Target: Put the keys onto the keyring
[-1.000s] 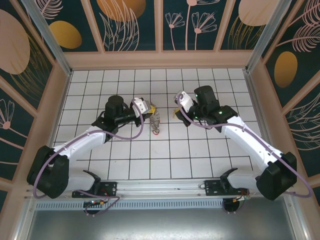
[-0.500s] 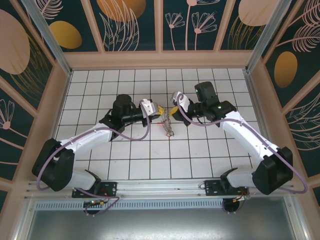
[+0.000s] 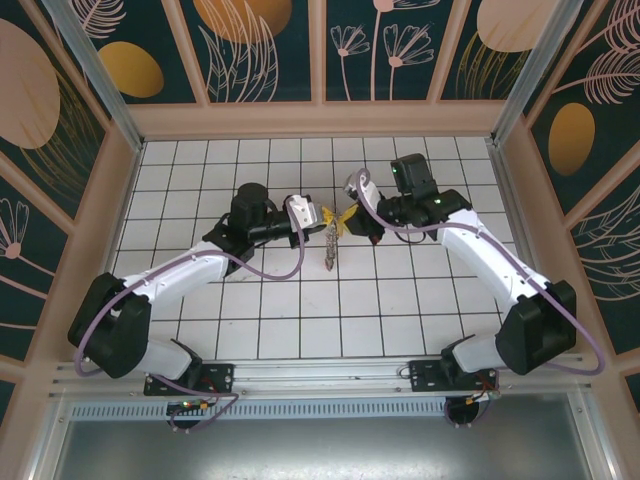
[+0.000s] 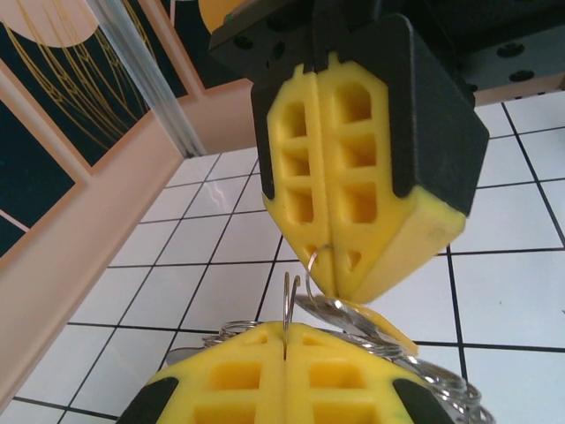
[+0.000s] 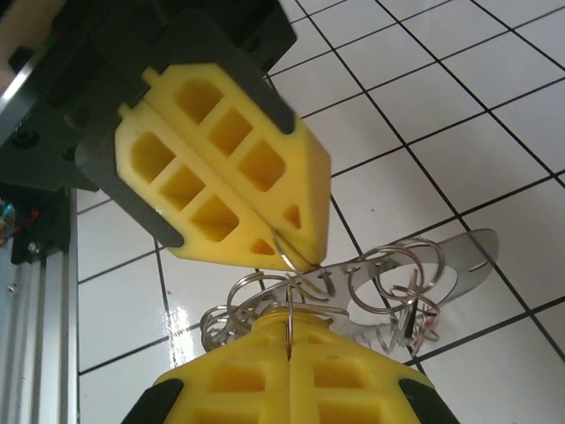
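Boy: Arms, two of them, over the white tiled table [image 3: 200,180]. What is the left one doing?

Girl: It reaches in toward the middle. The left gripper [image 3: 323,214] is up off the tiles. Its yellow fingers [image 4: 221,380] are pressed tight together, and a thin wire loop [image 4: 288,300] sticks up from between them.

Boy: What is that loop part of?

Girl: The keyring [image 3: 328,250]. It hangs down from the pinch, right under the spot where the two grippers meet. Up close I see lots of silvery rings [image 5: 388,274] bunched on a flat metal strip [image 5: 459,261], and a tiny red bit [image 5: 425,329] low down. I cannot tell if the bottom end touches the tiles.

Boy: And the keys?

Girl: The keys [image 4: 381,320] are just to the right, tucked under the tip of the other gripper. I can only make out their pale yellow tag. The rest is too small and partly hidden.

Boy: So the right one has them?

Girl: Yes. The right gripper [image 3: 346,218] is squeezed closed too, nose to nose with the left one. It pinches a second loop [image 4: 316,258], and the tag sits just under that pinch. I cannot tell if the two loops are hooked together.
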